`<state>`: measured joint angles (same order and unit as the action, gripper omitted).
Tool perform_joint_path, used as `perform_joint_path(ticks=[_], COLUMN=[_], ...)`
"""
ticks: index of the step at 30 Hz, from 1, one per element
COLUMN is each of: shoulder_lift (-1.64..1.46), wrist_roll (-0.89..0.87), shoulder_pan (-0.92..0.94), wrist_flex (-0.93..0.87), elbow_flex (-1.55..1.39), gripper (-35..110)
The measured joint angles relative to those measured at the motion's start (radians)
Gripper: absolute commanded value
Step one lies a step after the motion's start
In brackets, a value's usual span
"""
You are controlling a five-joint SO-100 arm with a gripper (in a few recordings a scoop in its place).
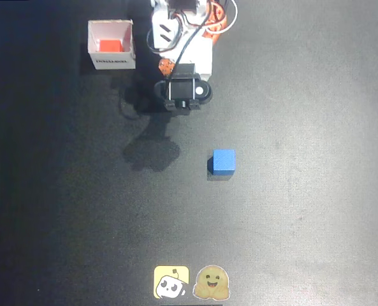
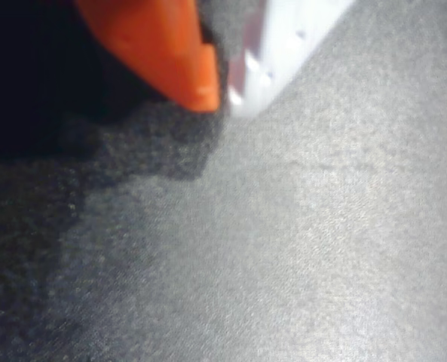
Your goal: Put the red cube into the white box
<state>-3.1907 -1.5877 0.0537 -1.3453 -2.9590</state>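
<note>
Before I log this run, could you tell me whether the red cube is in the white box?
In: the red cube lies within the white box walls, overhead view.

At the top centre of the overhead view, the white plastic robot arm (image 1: 182, 38) carries orange parts, looping black cables and a black camera block. The wrist view's upper left shows an orange pointed finger (image 2: 163, 53) beside a white one.

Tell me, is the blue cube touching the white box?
Apart. The overhead view shows the blue cube alone in the middle of the dark table, with a wide bare stretch between it and the white box at the top left.
</note>
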Motion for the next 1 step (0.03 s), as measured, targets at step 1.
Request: perform_joint_path(ticks=[1], shoulder_lift=[0.0], wrist_roll=[0.0], shoulder_pan=[0.0], wrist_flex=[0.0], elbow_flex=[0.0], gripper=[0])
